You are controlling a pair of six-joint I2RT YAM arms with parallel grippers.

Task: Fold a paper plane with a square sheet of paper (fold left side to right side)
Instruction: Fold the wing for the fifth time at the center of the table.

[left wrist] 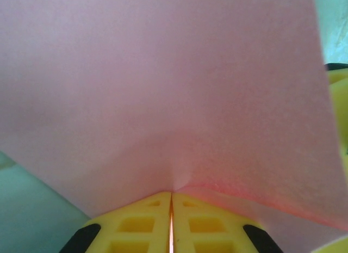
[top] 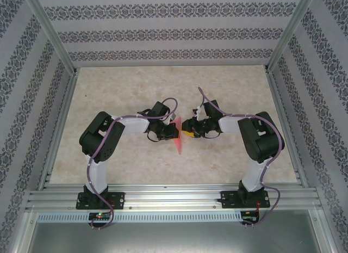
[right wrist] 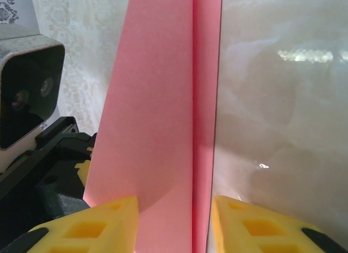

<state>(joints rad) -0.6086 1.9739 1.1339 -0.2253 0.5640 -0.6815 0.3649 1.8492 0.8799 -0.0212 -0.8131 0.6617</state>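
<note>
The square sheet of paper (top: 178,144), pink-red with one long straight crease, stands on edge over the middle of the surface (top: 234,90). The left hand (left wrist: 171,209) pinches it between closed yellow fingers. The right hand (right wrist: 174,209) straddles it, fingers apart. Open surface lies on every side
</note>
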